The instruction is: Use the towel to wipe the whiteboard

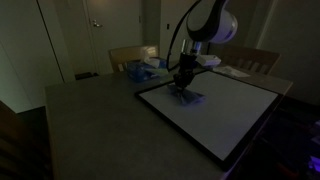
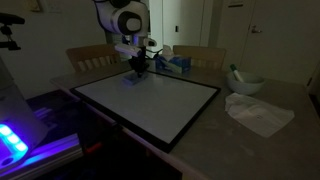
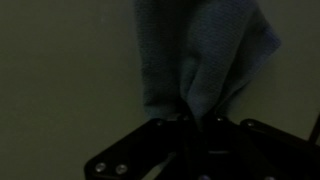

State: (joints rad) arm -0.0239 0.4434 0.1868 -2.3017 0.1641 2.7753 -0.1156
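Towel [image 3: 205, 55]: blue-purple cloth, bunched, pinched between the jaws of the gripper [image 3: 186, 120], which press together on it. It rests on the whiteboard [image 1: 215, 115] close to the far edge in both exterior views. The board's white face is bare towards its near and side edges, with a thin black frame all round. Off the board, on the table [image 1: 90, 110]:
- blue tissue box, just beyond the far edge
- pale bowl [image 2: 243, 83] and crumpled white sheet [image 2: 258, 113], just beside the board
- wooden chairs [image 2: 92, 55], behind the table

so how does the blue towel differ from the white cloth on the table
The towel is blue-purple and smaller; the white cloth is pale and wider. The towel sits on the whiteboard, pinched in the shut hand; the white cloth lies free on the table. Both are crumpled fabric.
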